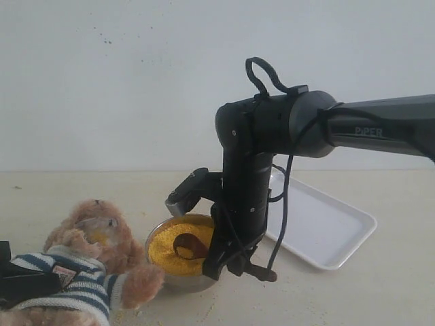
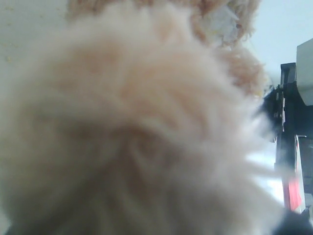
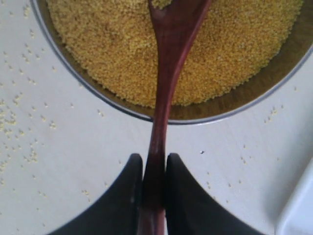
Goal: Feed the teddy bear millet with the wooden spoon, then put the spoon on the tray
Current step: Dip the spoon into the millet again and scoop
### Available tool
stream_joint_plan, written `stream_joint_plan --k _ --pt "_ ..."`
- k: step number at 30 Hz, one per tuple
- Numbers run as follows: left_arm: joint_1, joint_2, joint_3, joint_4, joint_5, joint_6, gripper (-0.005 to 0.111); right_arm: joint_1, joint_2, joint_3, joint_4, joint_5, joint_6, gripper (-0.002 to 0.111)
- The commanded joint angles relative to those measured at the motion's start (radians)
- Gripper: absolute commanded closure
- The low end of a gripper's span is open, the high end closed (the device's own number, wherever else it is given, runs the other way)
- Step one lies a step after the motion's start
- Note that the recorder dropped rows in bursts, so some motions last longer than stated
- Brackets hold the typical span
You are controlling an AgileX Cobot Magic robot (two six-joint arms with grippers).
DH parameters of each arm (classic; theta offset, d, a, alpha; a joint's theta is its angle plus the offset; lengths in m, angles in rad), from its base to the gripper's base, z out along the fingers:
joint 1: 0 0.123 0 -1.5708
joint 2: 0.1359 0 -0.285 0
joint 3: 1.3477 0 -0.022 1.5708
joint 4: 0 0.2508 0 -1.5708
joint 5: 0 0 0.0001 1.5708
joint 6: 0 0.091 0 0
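exterior, teddy bear [image 1: 95, 248]: lies at the left in a striped shirt, just beside the bowl [image 1: 158, 234].
exterior, left claw [image 1: 15, 284]: a dark shape against the bear's shirt; i cannot tell how wide i stand or whether i grip.
exterior, right claw [image 1: 228, 261]: low at the bowl's edge, the spoon [image 1: 190, 246] has its head in the millet [image 1: 163, 252].
exterior, tray [image 1: 326, 227]: on the table [image 1: 380, 292] behind my right arm, near the bowl.
left wrist, teddy bear [image 2: 137, 137]: blurred fur fills the view; my fingers are hidden.
right wrist, right claw [image 3: 153, 164]: both fingers pinched tight on the spoon [image 3: 168, 58] handle.
right wrist, millet [image 3: 98, 49]: heaped in the bowl [image 3: 205, 120]; loose grains lie on the table [image 3: 73, 161].
right wrist, tray [image 3: 299, 215]: only one corner shows.
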State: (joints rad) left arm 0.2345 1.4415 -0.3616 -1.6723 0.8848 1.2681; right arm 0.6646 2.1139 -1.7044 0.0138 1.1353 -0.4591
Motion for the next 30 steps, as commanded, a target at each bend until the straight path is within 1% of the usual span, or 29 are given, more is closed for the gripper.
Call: stream_joint_plan --k 1,17,24,30 --pt "0.0 0.001 0.001 -0.02 0.023 0.008 0.103 -0.007 -0.022 -0.002 -0.001 -0.01 -0.003 0.109" --pt "0.0 0.001 0.001 -0.02 0.023 0.024 0.103 -0.007 -0.044 -0.002 -0.024 -0.006 0.026 0.109" --pt "0.0 0.001 0.001 -0.021 0.023 0.032 0.103 -0.007 -0.048 -0.002 -0.024 0.081 0.026 0.109" --pt "0.0 0.001 0.001 -0.015 0.023 0.034 0.103 -0.007 -0.048 -0.002 -0.024 0.086 0.031 0.109"
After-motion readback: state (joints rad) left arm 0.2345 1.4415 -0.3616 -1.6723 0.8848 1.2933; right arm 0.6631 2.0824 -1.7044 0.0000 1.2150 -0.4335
